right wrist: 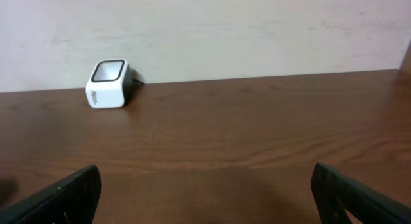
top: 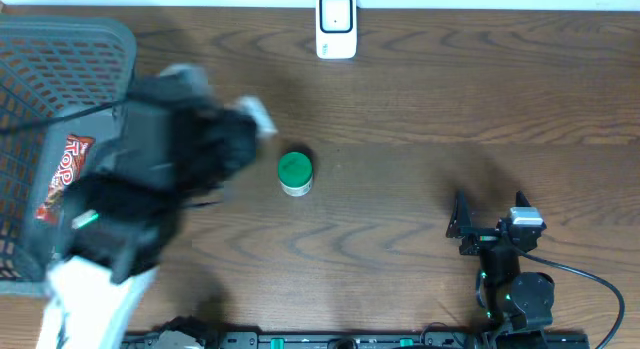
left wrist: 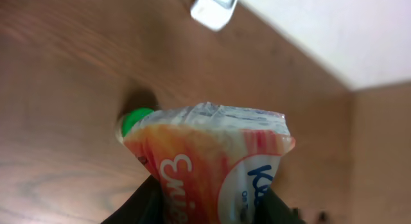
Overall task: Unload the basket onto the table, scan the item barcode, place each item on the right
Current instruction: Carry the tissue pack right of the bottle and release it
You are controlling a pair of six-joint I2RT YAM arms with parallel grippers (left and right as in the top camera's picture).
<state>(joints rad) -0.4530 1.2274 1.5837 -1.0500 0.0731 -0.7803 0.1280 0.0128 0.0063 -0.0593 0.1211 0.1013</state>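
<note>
Two hands: left hand (left wrist: pixel 212 214) clamped on orange packet (left wrist: pixel 205 147), right hand (right wrist: pixel 207 193) wide apart.

A brown wooden table (top: pixel 420 99) with wavy grain fills the overhead view. A small white scanner (top: pixel 336 26) stands at the upper middle of the frame, close to the table's far edge. A small jar with a green lid (top: pixel 294 173) stands upright just left of centre, well apart from the scanner. A grey mesh basket (top: pixel 60 49) sits at the upper left, partly hidden.
</note>
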